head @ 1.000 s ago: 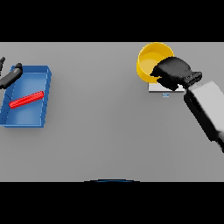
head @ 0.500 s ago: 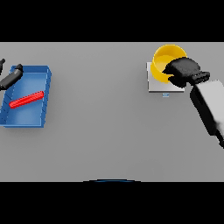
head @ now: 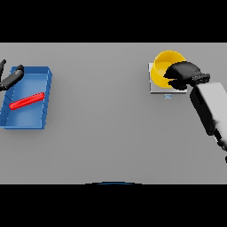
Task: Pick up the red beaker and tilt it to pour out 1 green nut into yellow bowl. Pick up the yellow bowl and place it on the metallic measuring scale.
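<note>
Head view: your right hand (head: 182, 74) sits at the near-right rim of the yellow bowl (head: 165, 65), fingers curled over the rim, so call it grasping the bowl. The bowl is over the metallic measuring scale (head: 156, 88), a pale square plate showing at the bowl's left and near edges. Whether the bowl is fully seated on the plate or held just above it, you can't tell from this angle. No green nut is visible inside the bowl; the hand covers part of it.

Step in hand, as a judgement: the last one, placing the bowl on the scale. Next move calls for you to set it flat and centred, loosen the fingers, and lift the hand away without dragging the rim.

Further out, far left: your left hand (head: 11, 78) shows at the edge, by the far-left corner of a blue tray (head: 43, 106) on the grey surface (head: 102, 128). Its fingers look fairly straight, holding nothing. A red object (head: 26, 100) lies flat and diagonal in the tray; it reads as a thin bar rather than a beaker shape.

Writing: a small bluish mark (head: 167, 95) on the scale's near edge, likely a display, unreadable. No brands or labels.
</note>
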### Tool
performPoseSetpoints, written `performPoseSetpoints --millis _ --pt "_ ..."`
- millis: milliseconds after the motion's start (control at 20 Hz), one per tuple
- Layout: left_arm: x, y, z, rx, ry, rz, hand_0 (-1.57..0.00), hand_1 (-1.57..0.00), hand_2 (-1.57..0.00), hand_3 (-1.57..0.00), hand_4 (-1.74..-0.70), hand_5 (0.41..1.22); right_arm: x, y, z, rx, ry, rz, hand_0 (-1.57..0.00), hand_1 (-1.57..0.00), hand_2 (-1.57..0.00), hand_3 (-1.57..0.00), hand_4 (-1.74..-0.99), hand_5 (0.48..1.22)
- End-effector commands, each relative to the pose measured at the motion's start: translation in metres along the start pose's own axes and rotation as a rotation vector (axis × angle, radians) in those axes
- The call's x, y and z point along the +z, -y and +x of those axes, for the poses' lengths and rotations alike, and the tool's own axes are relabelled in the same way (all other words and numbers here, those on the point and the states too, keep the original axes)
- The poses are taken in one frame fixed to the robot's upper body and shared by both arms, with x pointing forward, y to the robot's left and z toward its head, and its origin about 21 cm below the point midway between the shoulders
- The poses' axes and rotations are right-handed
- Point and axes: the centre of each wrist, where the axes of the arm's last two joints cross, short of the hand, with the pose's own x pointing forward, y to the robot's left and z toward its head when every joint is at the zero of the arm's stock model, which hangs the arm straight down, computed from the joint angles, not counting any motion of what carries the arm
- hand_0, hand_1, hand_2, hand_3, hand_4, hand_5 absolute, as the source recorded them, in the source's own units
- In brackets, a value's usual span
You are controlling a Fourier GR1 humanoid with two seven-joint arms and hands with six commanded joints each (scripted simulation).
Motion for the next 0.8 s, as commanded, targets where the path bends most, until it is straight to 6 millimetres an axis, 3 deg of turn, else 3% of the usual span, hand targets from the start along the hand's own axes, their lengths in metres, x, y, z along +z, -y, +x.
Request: performPoseSetpoints --millis 0,150,300,500,750 --pt "0.0012 -0.0028 0.0007 0.002 0.002 0.001 0.0 0.0 0.0 0.0 -0.73 0.72 0.0015 0.0008 -0.0034 -0.01 0.011 -0.004 -1.13 -1.32 -1.33 -1.06 -1.701 1.221" --pt "-0.0004 -0.0018 -0.0012 0.006 0.009 0.003 0.0 0.0 0.0 0.0 -0.73 0.729 0.0042 0.0013 -0.0078 -0.032 -0.01 0.012 -0.58 -0.83 -0.91 -0.74 -1.588 1.016" --pt "-0.0002 0.0027 -0.0018 0.004 0.003 0.001 0.0 0.0 0.0 0.0 -0.73 0.712 0.0029 -0.0005 -0.0063 -0.005 -0.019 0.031 -0.29 -0.48 -0.6 -0.57 -1.517 0.902" --pt "0.0018 -0.0012 -0.0009 0.006 0.006 0.001 0.0 0.0 0.0 0.0 -0.72 0.7 0.0026 -0.0046 -0.0082 0.022 0.005 0.044 -0.12 -0.19 -0.31 -0.41 -1.456 0.827" --pt "0.0032 -0.0037 0.0005 0.005 0.008 0.005 0.0 0.0 0.0 0.0 -0.72 0.693 0.0049 -0.005 -0.0104 -0.002 -0.029 0.073 -0.04 -0.06 -0.1 -0.27 -1.41 0.759"
